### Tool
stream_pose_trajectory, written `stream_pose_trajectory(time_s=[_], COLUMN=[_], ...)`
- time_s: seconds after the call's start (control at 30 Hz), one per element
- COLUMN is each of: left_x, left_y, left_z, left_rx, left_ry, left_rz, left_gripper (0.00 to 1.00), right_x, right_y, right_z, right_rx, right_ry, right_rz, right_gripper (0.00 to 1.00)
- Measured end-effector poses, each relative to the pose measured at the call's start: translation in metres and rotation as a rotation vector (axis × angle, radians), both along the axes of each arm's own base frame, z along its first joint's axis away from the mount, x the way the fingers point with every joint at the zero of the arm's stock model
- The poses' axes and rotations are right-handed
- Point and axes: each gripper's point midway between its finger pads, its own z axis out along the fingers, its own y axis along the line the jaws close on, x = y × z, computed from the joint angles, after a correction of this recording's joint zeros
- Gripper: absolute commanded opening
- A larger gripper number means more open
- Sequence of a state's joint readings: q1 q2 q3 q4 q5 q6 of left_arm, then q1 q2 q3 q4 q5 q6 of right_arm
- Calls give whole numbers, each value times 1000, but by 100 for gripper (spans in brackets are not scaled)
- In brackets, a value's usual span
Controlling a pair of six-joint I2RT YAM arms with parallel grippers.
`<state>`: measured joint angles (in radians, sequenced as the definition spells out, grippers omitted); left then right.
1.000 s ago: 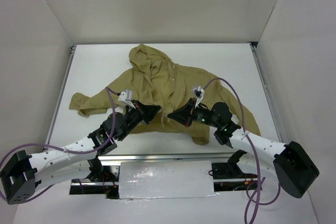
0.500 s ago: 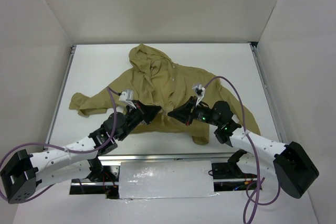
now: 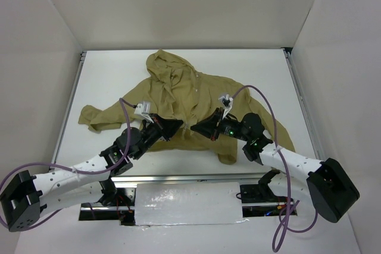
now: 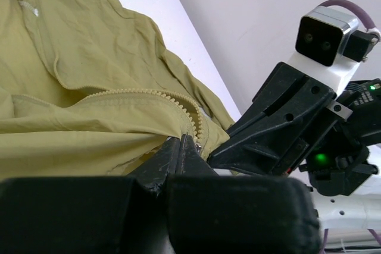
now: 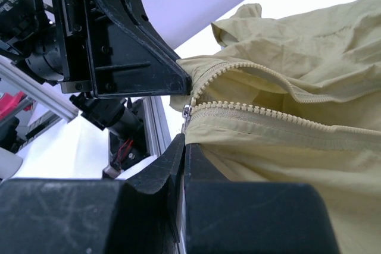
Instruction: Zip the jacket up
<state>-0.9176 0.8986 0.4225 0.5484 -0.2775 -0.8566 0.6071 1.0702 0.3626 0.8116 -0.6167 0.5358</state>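
The olive-tan jacket [image 3: 190, 90] lies spread on the white table, hood at the far side, front zipper open. My left gripper [image 3: 177, 124] and right gripper [image 3: 194, 128] meet tip to tip at the jacket's bottom hem. In the left wrist view my left gripper [image 4: 181, 140] is shut on the hem of one zipper edge, whose teeth [image 4: 143, 93] curve down to its tips. In the right wrist view my right gripper [image 5: 183, 142] is shut on the other edge, just under the metal slider [image 5: 186, 111]. The chest mark is visible.
White walls enclose the table on three sides. A metal rail [image 3: 178, 176] runs along the near edge between the arm bases. The jacket's left sleeve [image 3: 98, 118] reaches left; the right sleeve [image 3: 280, 135] lies under my right arm.
My right gripper has shifted very slightly away from me with the fabric. The left arm and the jacket look unmoved.
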Motion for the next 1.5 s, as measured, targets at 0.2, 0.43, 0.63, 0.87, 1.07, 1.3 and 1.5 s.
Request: stream_pose_trajectory(time_s=[0.2, 0.43, 0.63, 0.87, 1.07, 1.3, 1.5], left_x=[-4, -8, -12, -21, -26, -28, -30], left_y=[-3, -6, -9, -11, -9, -11, -11], left_z=[3, 3, 5, 11, 12, 9, 6], left_rx=[-17, -17, -19, -33, -40, -33, -28], left_ry=[1, 0, -5, -20, -25, -17, -6], left_rz=[-25, -55, -90, -137, -150, -168, -176], left_gripper=[0, 0, 0, 0, 0, 0, 0], right_x=[0, -3, -9, -19, -20, -16, -13], right_y=[-2, -2, 2, 2, 3, 2, 1], right_z=[6, 4, -4, -4, 0, 0, -2], right_rx=[17, 11, 1, -6, -12, -37, -63], right_ry=[-25, -29, -6, -18, -52, -79, -112], right_rz=[13, 67, 175, 264, 282, 273, 264], right_gripper=[0, 0, 0, 0, 0, 0, 0])
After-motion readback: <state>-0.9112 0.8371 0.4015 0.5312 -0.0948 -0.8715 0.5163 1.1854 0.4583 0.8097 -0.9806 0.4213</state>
